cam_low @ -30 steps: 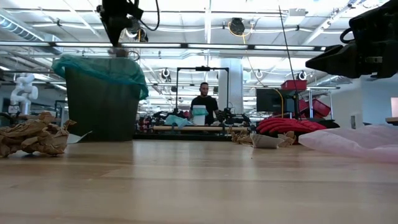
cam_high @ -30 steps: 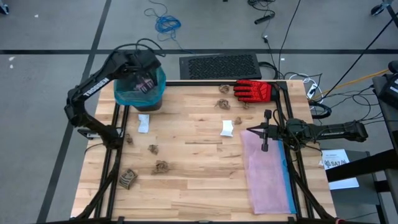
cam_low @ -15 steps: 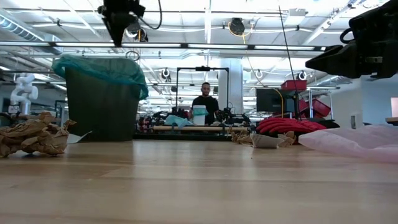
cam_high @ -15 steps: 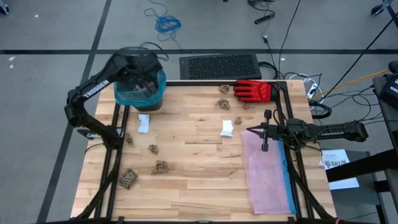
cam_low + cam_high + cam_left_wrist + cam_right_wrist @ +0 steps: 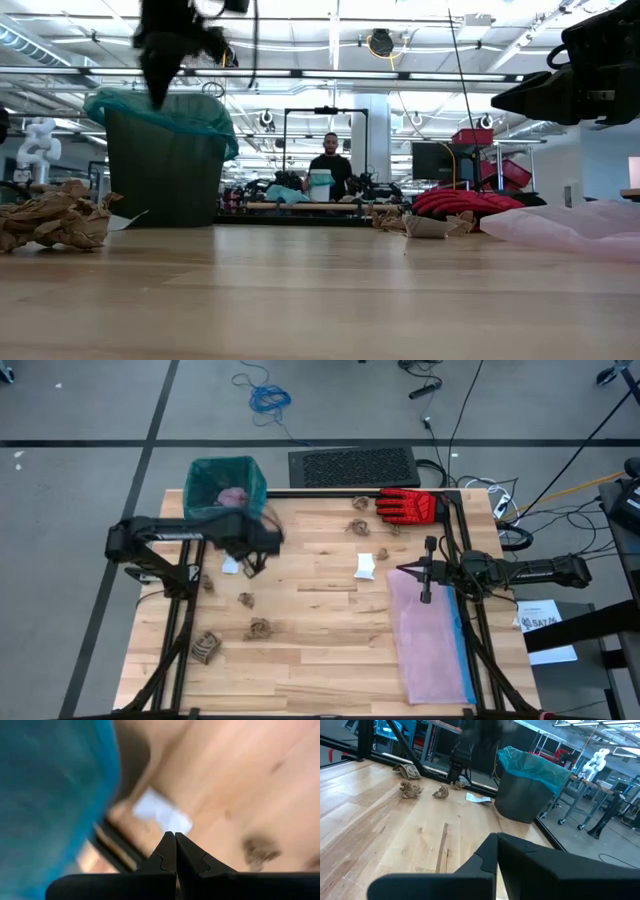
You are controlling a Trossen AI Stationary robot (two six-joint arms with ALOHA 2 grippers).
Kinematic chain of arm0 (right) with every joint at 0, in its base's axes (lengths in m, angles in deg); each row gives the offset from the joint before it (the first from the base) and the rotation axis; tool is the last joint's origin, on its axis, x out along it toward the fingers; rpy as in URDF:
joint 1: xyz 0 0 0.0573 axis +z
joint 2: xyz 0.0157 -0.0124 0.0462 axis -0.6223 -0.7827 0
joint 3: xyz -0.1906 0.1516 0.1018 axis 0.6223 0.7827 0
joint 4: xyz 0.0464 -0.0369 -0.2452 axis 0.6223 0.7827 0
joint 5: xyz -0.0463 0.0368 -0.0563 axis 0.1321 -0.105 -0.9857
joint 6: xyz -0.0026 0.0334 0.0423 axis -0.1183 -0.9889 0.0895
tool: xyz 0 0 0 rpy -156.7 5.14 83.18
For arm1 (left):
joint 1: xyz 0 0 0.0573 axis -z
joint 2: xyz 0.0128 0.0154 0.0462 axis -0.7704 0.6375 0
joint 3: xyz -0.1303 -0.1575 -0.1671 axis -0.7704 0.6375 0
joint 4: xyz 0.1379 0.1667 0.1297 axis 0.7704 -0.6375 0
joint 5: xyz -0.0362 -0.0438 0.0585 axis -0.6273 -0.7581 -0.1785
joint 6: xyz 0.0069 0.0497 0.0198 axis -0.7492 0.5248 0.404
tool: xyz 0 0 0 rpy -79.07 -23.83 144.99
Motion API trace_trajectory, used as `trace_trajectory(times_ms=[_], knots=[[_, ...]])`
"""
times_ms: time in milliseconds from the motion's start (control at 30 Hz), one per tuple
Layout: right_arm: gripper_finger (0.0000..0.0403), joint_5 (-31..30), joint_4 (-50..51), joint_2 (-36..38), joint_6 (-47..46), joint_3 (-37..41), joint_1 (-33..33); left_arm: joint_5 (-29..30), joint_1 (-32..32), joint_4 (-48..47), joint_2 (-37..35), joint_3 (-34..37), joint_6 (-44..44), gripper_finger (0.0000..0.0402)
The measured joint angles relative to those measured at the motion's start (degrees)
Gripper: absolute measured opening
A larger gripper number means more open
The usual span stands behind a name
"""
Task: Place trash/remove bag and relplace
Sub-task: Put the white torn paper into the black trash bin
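Note:
The dark bin, lined with the teal bag [image 5: 225,488], stands at the table's far left corner; it also shows in the low view [image 5: 165,150]. A purple crumple [image 5: 233,497] lies inside it. My left gripper [image 5: 252,565] is shut and empty, above the table just near of the bin, beside a white piece [image 5: 231,558] that also shows in the left wrist view [image 5: 162,812]. Brown wads [image 5: 260,628] lie scattered on the table's left half. My right gripper [image 5: 425,575] is shut and empty, above the pink bag's far end.
A pale pink bag [image 5: 430,635] lies flat at the table's right. A red-and-black glove [image 5: 408,506] lies at the far right, with brown wads [image 5: 357,527] and another white piece [image 5: 365,566] near it. A person [image 5: 330,165] stands in the room behind.
My left gripper has swung from above the bin toward the table's near edge and a little right, coming down over the table beside the white piece. The bin's opening is now uncovered and shows the purple crumple inside.

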Motion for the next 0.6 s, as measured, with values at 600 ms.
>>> trace_trajectory(times_ms=[600], knots=[[0.0,0.0,-1.7,0.0,-0.7,0.0,0.0,4.6,-0.4,22.3,0.3,24.0,-17.3,0.0058]])
